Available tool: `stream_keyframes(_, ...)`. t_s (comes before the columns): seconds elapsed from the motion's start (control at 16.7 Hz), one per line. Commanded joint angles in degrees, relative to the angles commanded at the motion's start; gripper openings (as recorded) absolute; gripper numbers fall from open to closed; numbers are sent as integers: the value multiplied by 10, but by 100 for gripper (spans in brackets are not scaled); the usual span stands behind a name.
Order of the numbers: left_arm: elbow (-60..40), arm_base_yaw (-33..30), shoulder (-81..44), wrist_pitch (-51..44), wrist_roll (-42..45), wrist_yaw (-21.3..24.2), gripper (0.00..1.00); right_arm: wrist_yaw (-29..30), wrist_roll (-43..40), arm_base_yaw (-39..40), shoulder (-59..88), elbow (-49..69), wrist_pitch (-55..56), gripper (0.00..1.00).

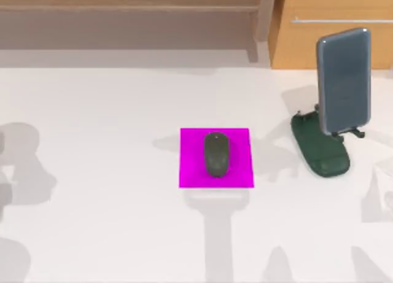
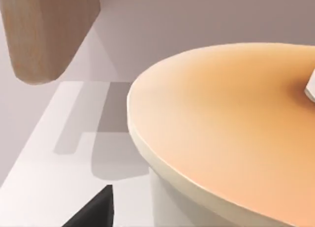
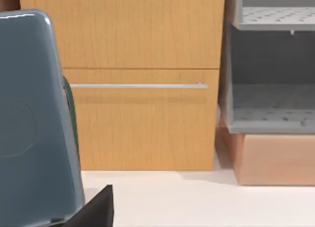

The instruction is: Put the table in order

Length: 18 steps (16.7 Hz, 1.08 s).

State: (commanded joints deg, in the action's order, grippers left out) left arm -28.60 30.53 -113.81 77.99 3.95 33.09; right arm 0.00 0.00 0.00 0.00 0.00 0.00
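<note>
The table (image 1: 92, 111), a broad white surface, carries a mouse (image 1: 216, 154) lying far-to-near on its magenta pad (image 1: 190, 172), centre; probably equidistant from both arms. Jaws' state: cannot tell.

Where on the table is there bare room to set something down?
The table is bare across its whole left half, from the magenta pad out to the left edge, and along the front below the pad. It is crowded on the right, where the phone leans on its green stand before the wooden cabinet.
</note>
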Motion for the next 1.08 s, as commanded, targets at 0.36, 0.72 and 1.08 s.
stream_keyframes(0.36,-9,-5,-6,-3,-1,-5,92,0,0,0,0,0,0,100)
stream_keyframes(0.72,-9,-5,-6,-3,-1,-5,47,0,0,0,0,0,0,100)
stream_keyframes(1.08,-9,-5,-6,-3,-1,-5,2,0,0,0,0,0,0,100)
